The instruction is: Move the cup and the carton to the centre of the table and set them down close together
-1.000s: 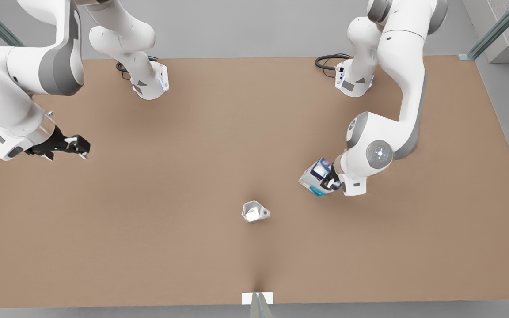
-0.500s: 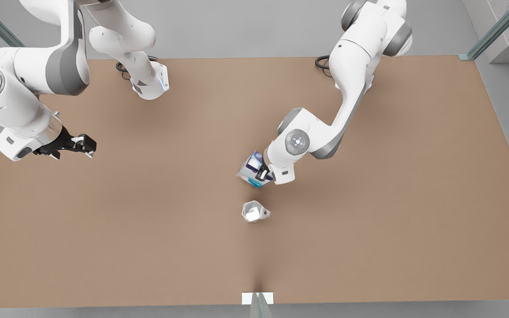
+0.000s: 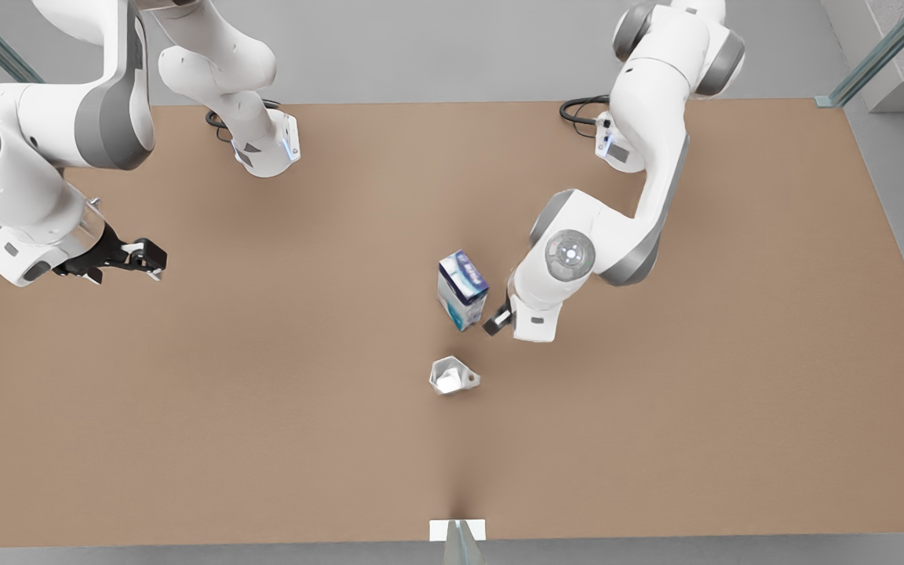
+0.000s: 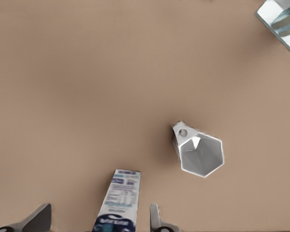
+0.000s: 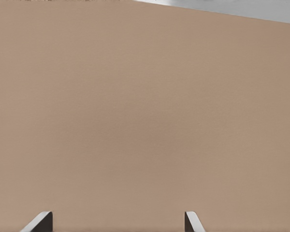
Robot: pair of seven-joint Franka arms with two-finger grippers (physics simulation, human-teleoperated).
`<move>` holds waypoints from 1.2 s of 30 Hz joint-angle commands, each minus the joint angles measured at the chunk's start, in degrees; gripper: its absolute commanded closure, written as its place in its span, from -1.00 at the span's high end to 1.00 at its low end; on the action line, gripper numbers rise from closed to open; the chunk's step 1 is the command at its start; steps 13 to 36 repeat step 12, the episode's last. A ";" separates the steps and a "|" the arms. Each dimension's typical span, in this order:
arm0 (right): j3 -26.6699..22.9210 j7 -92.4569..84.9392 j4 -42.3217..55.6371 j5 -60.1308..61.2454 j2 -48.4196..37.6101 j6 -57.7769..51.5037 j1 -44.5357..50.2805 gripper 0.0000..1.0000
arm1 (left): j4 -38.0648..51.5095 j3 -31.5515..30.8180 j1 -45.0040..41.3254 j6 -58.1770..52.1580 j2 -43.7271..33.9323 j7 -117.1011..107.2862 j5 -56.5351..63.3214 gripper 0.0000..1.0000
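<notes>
The carton [image 3: 462, 289] is white with dark blue panels and a teal end, the cup [image 3: 450, 375] shiny grey-white, the desk [image 3: 264, 392] plain matte brown.

A black cable [image 3: 577, 108] coils at the table's far edge, right of centre; another black cable [image 3: 216, 119] lies far left.
</notes>
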 commanded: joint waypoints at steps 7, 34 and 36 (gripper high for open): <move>-0.29 -0.04 0.09 0.02 -0.13 0.00 -0.45 1.00 | -0.45 -3.72 18.56 -12.02 -10.63 44.40 11.71 1.00; -0.29 0.05 0.00 0.02 -0.13 -0.26 -0.45 1.00 | -0.45 -7.77 22.97 -11.94 -10.64 44.66 13.21 1.00; -0.29 0.05 0.00 0.02 -0.13 -0.26 -0.45 1.00 | -0.45 -7.77 22.97 -11.94 -10.64 44.66 13.21 1.00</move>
